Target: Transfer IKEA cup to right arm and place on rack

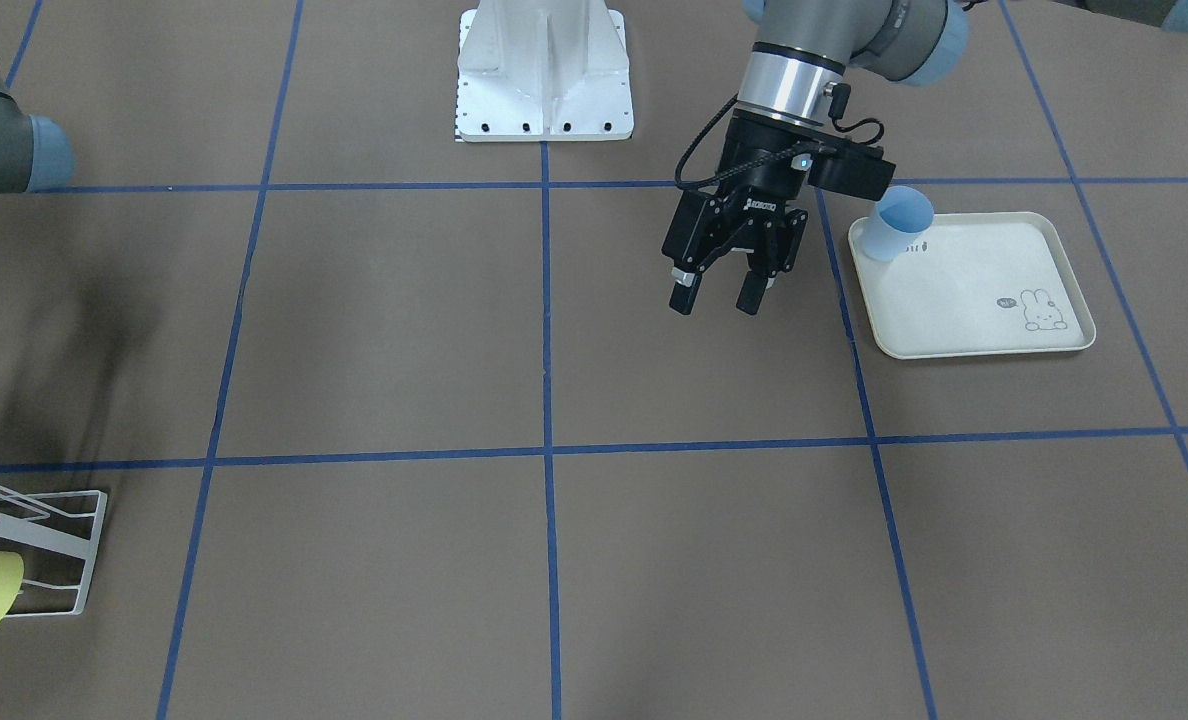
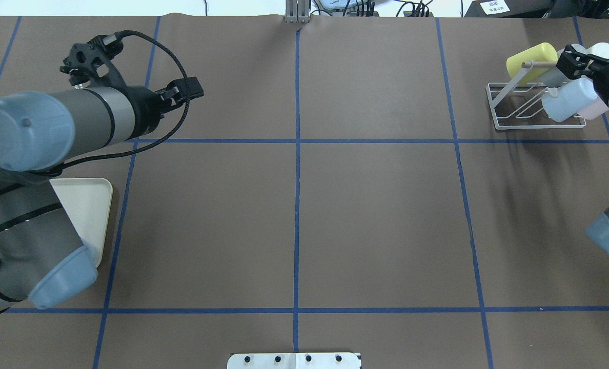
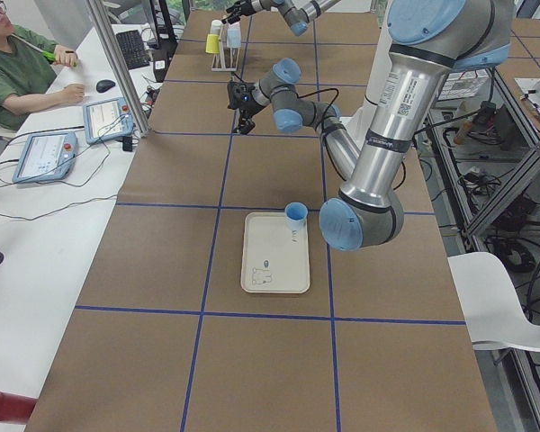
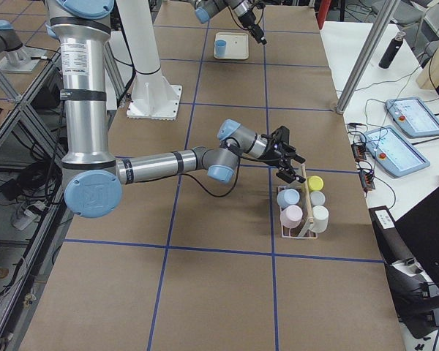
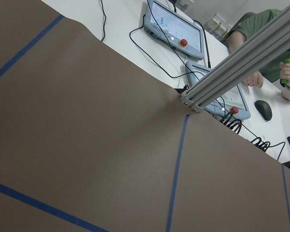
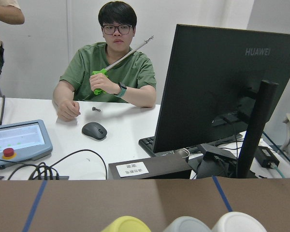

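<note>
The IKEA cup [image 1: 899, 222] is pale blue and stands upright on the near-robot corner of a cream rabbit-printed tray [image 1: 964, 300]; it also shows in the left side view [image 3: 295, 213]. My left gripper [image 1: 718, 298] hangs open above the table beside the tray, apart from the cup, with nothing between its fingers. The right arm reaches to the white wire rack [image 2: 520, 102], where my right gripper [image 4: 289, 167] hovers over the pegs. Its fingers are open. Several cups lie on the rack, among them a yellow one [image 2: 532, 56] and a light blue one [image 2: 566, 100].
The robot's white base plate [image 1: 544, 90] is at the table's back edge. A person in a green shirt [image 6: 118, 72] sits beyond the far side with a monitor [image 6: 212, 92], and control pendants [image 5: 176, 24] lie there. Blue tape lines grid the brown table.
</note>
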